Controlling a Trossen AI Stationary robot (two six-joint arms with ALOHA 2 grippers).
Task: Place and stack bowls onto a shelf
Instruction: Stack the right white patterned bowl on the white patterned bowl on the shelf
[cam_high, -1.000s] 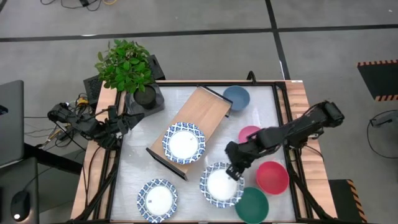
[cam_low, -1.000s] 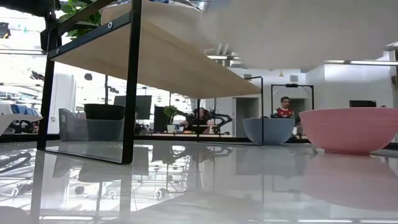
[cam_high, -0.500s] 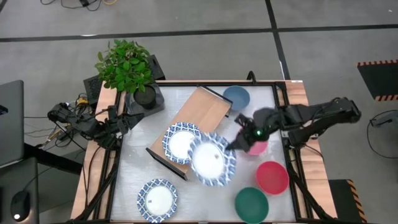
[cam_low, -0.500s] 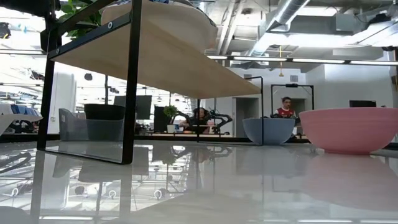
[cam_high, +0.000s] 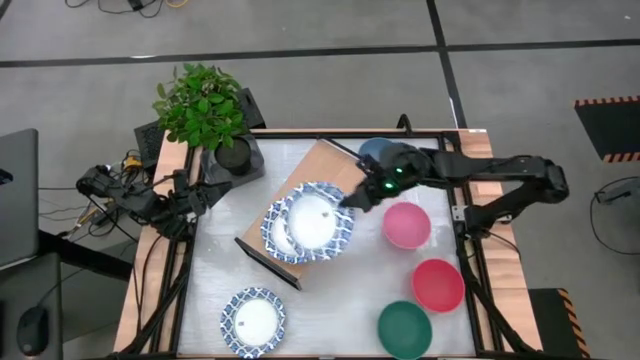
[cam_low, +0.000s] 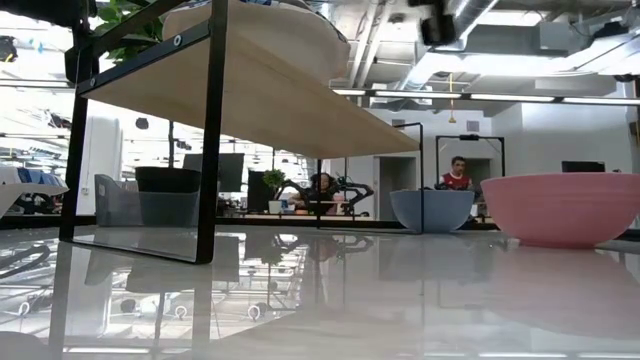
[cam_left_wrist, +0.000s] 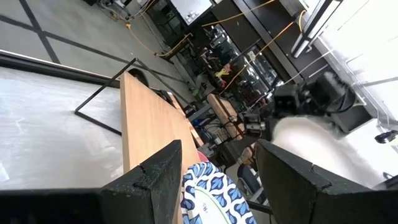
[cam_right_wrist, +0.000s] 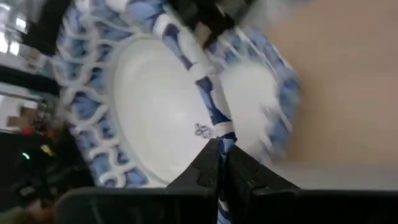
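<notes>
My right gripper (cam_high: 352, 197) is shut on a white dish with a blue patterned rim (cam_high: 318, 220). The dish is above the light-wood shelf (cam_high: 330, 170) and overlaps a second patterned dish (cam_high: 274, 232) that rests on the board. A third dish (cam_high: 253, 320) lies on the table near its front edge. The slate blue bowl (cam_high: 376, 152) is partly hidden by the right arm. Pink (cam_high: 407, 224), red (cam_high: 438, 284) and teal (cam_high: 404, 326) bowls stand on the table's right side. My left gripper (cam_left_wrist: 221, 186) is open at the table's left edge. My right gripper pinches the dish's rim (cam_right_wrist: 214, 124) between its two fingers, on the side of the dish facing the table's right and far edge. The fingers come from the right, slanting down. The dish is lifted clear, roughly level, over the dish on the shelf.
A potted plant (cam_high: 205, 110) stands at the table's far left corner beside the shelf. The low view shows the shelf's black frame leg (cam_low: 210, 130), the pink bowl (cam_low: 560, 205) and the blue bowl (cam_low: 430, 210); people sit in the room beyond.
My right gripper has lifted the patterned dish off the table near the teal bowl and carried it up and toward the far left. The dish now hangs over the shelf and the dish lying there. The pink bowl, covered before, shows whole again.
</notes>
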